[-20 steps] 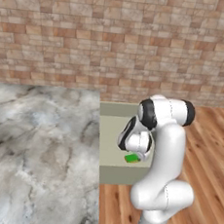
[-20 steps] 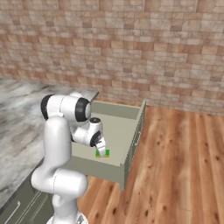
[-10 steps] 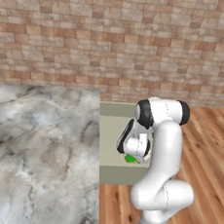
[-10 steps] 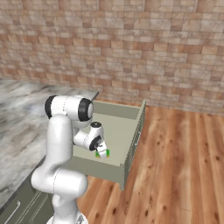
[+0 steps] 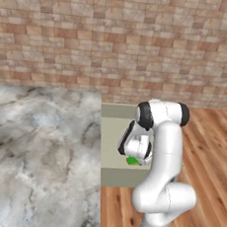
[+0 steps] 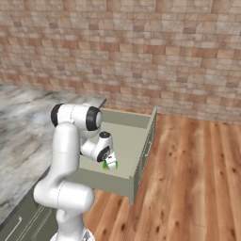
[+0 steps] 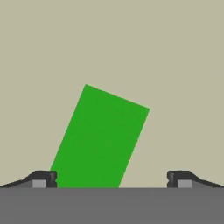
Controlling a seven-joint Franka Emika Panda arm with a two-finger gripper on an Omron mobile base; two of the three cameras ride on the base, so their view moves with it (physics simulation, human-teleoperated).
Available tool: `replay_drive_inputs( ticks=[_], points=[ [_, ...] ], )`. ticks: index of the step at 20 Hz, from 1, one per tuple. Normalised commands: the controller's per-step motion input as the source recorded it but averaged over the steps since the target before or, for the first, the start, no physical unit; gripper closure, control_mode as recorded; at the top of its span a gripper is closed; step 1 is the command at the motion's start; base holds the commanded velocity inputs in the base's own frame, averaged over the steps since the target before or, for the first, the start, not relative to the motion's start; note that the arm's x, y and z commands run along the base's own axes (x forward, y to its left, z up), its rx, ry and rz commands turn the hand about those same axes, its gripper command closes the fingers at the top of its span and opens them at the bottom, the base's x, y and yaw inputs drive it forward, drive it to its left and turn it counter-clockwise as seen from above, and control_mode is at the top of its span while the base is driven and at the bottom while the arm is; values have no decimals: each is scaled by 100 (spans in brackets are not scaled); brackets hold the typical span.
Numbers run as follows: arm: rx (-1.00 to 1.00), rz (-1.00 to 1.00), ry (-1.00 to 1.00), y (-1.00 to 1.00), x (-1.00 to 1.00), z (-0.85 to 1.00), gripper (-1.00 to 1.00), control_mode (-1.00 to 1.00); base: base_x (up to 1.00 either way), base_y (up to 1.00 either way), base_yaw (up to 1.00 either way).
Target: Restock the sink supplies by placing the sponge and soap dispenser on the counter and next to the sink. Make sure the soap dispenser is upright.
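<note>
The gripper (image 7: 112, 179) is spread wide, its two dark fingertips (image 7: 43, 179) set far apart, pointing down at the sponge (image 7: 100, 138); the sponge lies flat between them on the pale floor of the open drawer (image 6: 136, 136), skewed to the finger line, nearer one tip than the other; seen from the base, the hand (image 5: 135, 148) hangs low inside the drawer right above the sponge (image 5: 133, 160); the drawer juts out beside the marble counter (image 5: 37, 152), over the wood floor (image 6: 193, 183).
</note>
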Motion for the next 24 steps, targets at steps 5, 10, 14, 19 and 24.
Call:
replay_drive_inputs(
  ticks=[5, 10, 14, 19, 24],
  points=[
    [0, -8, 0, 0, 36, -7, -100, -100, 0, 0, 0],
    [0, -7, 0, 0, 33, -32, -100, -100, 0, 0, 0],
    [0, -4, 2, 0, 9, -39, -100, -100, 0, 0, 0],
    [0, -3, 4, 0, 0, -42, -100, -100, 0, 0, 0],
    [0, -1, 4, 0, -2, -45, -100, -100, 0, 0, 0]
  ],
)
